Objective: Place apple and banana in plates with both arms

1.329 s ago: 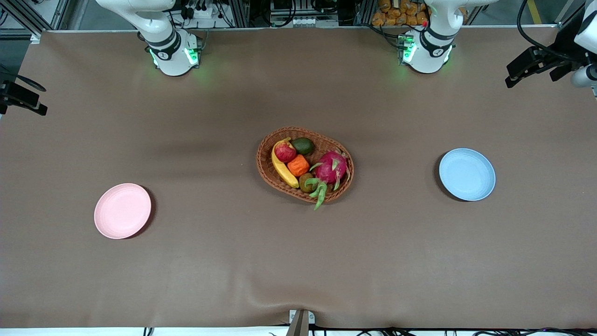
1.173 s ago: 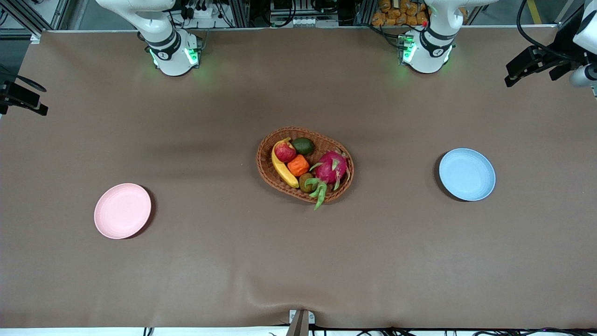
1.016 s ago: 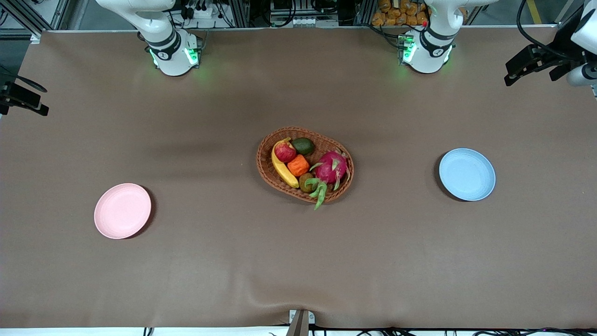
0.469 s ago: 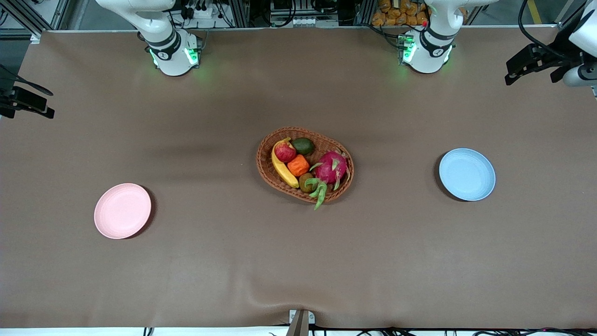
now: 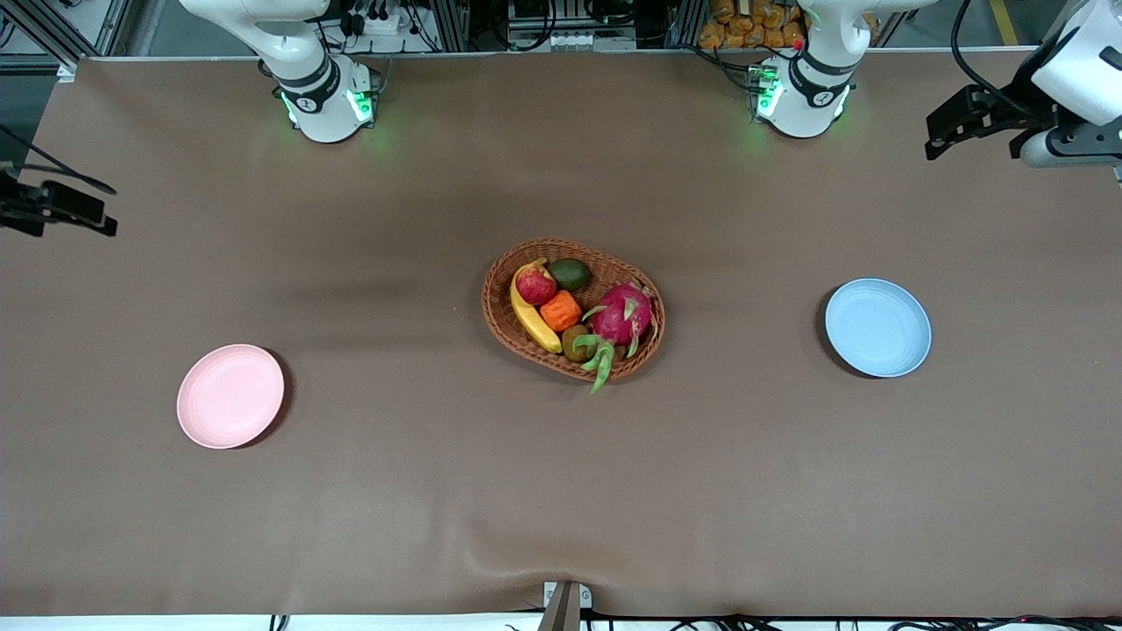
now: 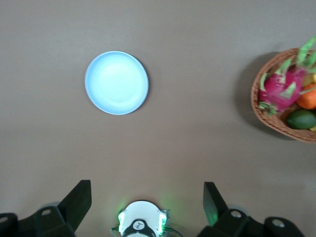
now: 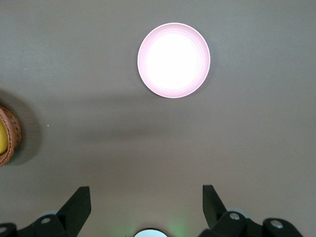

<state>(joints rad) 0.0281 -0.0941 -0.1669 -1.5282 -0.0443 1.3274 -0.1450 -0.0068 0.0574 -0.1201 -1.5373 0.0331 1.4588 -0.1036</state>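
Note:
The red apple (image 5: 535, 285) and the yellow banana (image 5: 532, 317) lie side by side in the wicker basket (image 5: 502, 326) at mid-table. The pale pink plate (image 5: 230, 396) sits bare toward the right arm's end, the light blue plate (image 5: 877, 327) bare toward the left arm's end. My left gripper (image 5: 977, 131) hangs open and empty high over the table's edge at its own end; its wrist view takes in the blue plate (image 6: 116, 83) and part of the basket (image 6: 266, 111). My right gripper (image 5: 66, 210) is open and empty over its end, looking down on the pink plate (image 7: 174, 60).
The basket also holds a pink dragon fruit (image 5: 621, 314), an orange fruit (image 5: 560, 310), a green avocado (image 5: 570, 274) and a kiwi (image 5: 575, 342). Brown cloth covers the table (image 5: 561, 491). The arm bases (image 5: 326, 105) stand at the edge farthest from the front camera.
Both grippers have drifted inward from the table's ends toward the middle, still open and empty. The fruit, basket and plates have not moved.

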